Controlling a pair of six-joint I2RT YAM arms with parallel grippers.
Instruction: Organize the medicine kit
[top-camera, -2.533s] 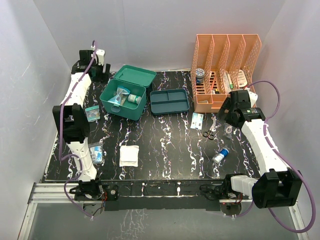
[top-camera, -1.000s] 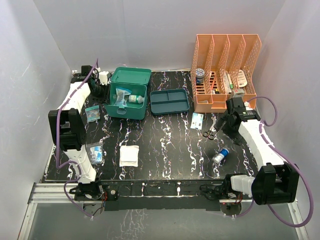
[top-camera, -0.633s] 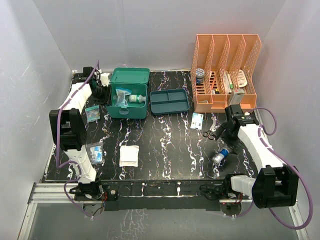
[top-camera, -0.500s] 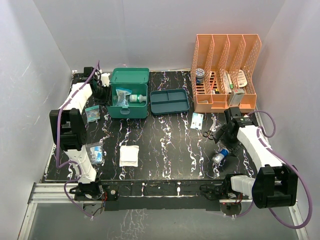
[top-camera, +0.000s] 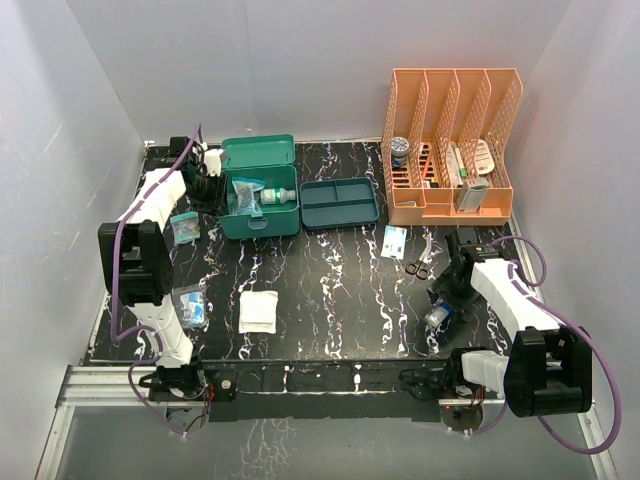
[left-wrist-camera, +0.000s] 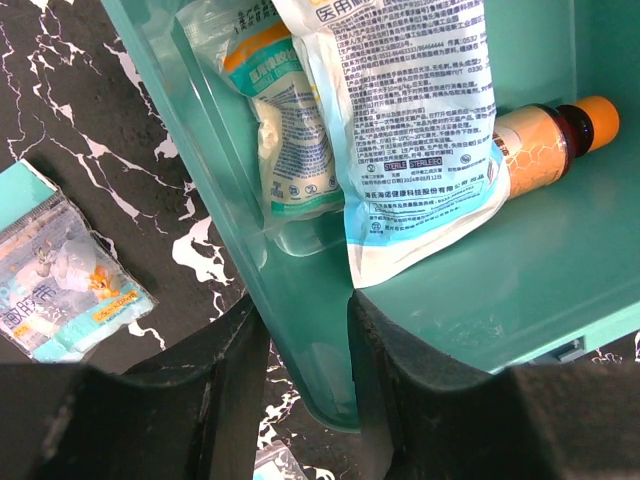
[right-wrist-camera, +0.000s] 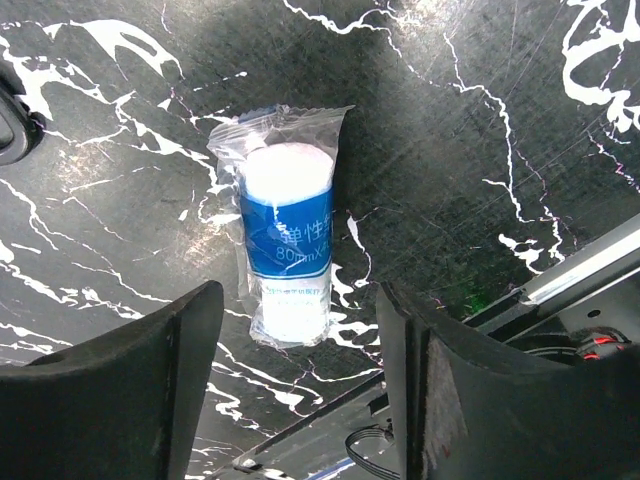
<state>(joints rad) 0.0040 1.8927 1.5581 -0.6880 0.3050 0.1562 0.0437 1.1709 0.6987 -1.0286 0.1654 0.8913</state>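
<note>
— Lining up on the bandage roll (right-wrist-camera: 288, 240), are we square to it?

— Nearly. Our right gripper (right-wrist-camera: 297, 300) hangs over it with the jaws wide apart. The roll lies lengthwise in the gap, on the black table (right-wrist-camera: 480, 130) at the front right, well apart from the medicine kit (top-camera: 260, 222).

— And the kit?

— Back left, with the lid up. Our left gripper (left-wrist-camera: 305, 310) is part open around its left wall, one finger inside and one outside. Two printed pouches (left-wrist-camera: 410, 120) and an orange-capped bottle (left-wrist-camera: 545, 135) lie in it.

— So how do we take the roll well?

— We think we should come straight down until the fingers (right-wrist-camera: 120, 400) are just above the table. Then we close across the roll's short width, at the blue label. The plastic wrapper is loose at both ends. If we pinch only that, the roll could swing or slip out.

— Anything to correct first?

— The roll sits slightly left of centre in the right wrist view, so we would nudge that way first. A firm squeeze should do, as the roll looks soft. Meanwhile our left arm would steady the kit for the drop.
</note>
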